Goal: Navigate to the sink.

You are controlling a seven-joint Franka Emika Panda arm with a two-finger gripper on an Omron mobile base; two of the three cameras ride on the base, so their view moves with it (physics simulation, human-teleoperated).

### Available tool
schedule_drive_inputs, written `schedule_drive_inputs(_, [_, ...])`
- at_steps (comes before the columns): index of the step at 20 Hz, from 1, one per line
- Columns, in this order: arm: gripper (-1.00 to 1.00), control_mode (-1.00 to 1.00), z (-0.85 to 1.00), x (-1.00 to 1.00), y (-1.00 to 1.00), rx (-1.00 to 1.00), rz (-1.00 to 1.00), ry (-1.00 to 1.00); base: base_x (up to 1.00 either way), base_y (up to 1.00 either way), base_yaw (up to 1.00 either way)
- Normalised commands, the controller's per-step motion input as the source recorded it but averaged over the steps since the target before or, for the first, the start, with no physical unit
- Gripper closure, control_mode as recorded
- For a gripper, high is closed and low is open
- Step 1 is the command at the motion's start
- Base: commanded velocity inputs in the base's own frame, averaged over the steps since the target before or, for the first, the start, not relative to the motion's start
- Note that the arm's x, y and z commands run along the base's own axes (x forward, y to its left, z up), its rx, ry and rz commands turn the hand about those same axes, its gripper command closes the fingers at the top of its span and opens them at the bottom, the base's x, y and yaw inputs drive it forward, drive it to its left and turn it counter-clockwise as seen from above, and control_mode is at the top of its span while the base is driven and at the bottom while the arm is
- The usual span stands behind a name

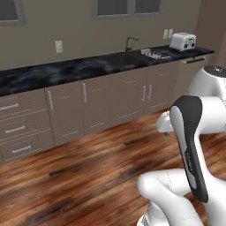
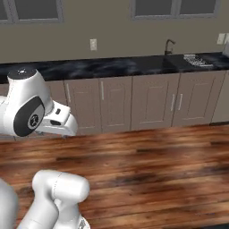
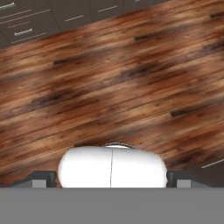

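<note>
Wood-plank floor (image 3: 113, 78) lies under the hand; I see cabinet drawers (image 3: 26, 19) at the hand view's top edge. Gripper (image 1: 164, 128) is tucked against the arm; it is open and holds nothing. Left base view adds a toaster (image 1: 183, 41). Sink (image 1: 155, 54) sits far ahead and right of the gripper, beside its dark faucet (image 2: 168, 45).

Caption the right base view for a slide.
Robot arm on wood floor, facing cabinets; sink and faucet far right.
</note>
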Motion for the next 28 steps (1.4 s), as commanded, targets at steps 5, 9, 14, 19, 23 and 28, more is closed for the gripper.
schedule_drive_inputs(5, [-1.00, 1.00, 0.00, 0.00, 0.00, 0.00, 0.00, 0.00, 1.00, 0.01, 0.24])
schedule_drive_inputs(9, [-1.00, 1.00, 0.00, 0.00, 0.00, 0.00, 0.00, 0.00, 1.00, 0.05, 0.25])
schedule_drive_inputs(14, [-1.00, 1.00, 0.00, 0.00, 0.00, 0.00, 0.00, 0.00, 1.00, 0.02, 0.25])
schedule_drive_inputs(19, [-1.00, 1.00, 0.00, 0.00, 0.00, 0.00, 0.00, 0.00, 1.00, -0.17, 0.23])
schedule_drive_inputs(23, [-1.00, 1.00, 0.00, 0.00, 0.00, 0.00, 0.00, 0.00, 1.00, -0.79, 0.16])
schedule_drive_inputs(28, [-1.00, 1.00, 0.00, 0.00, 0.00, 0.00, 0.00, 0.00, 1.00, -1.00, 0.11])
